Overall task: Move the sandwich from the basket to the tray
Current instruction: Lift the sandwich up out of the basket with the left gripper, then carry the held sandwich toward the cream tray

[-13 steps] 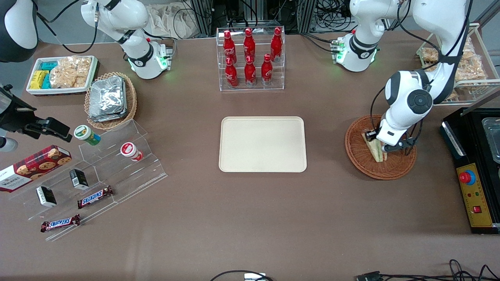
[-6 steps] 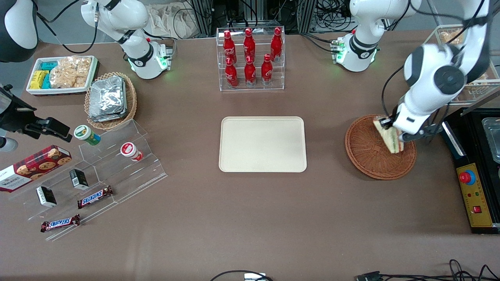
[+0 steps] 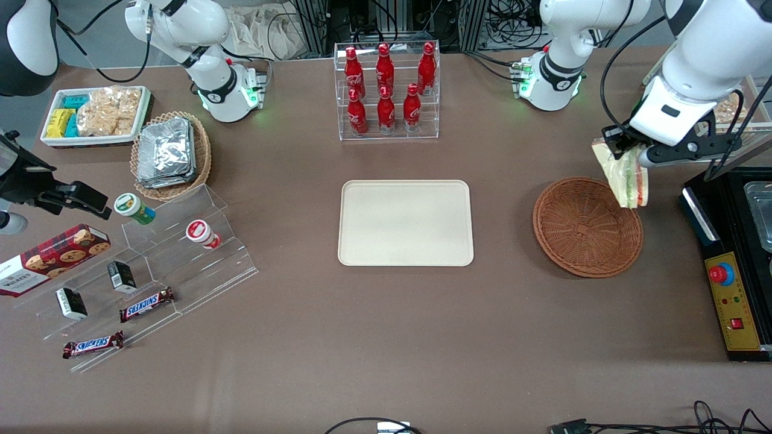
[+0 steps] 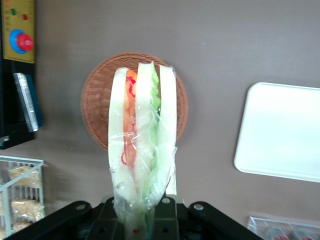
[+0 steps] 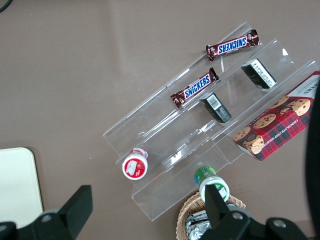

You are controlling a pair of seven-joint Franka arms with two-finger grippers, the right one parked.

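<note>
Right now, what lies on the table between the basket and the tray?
Only bare brown tabletop, per the front view, between basket and tray. The hand holds the sandwich aloft.

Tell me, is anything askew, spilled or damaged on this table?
Nothing is spilled or damaged. The hand is shut on the sandwich, which hangs in the air above the rim of the now empty basket. The tray is bare. Both Snickers bars lie on the steps of the clear stand.
</note>
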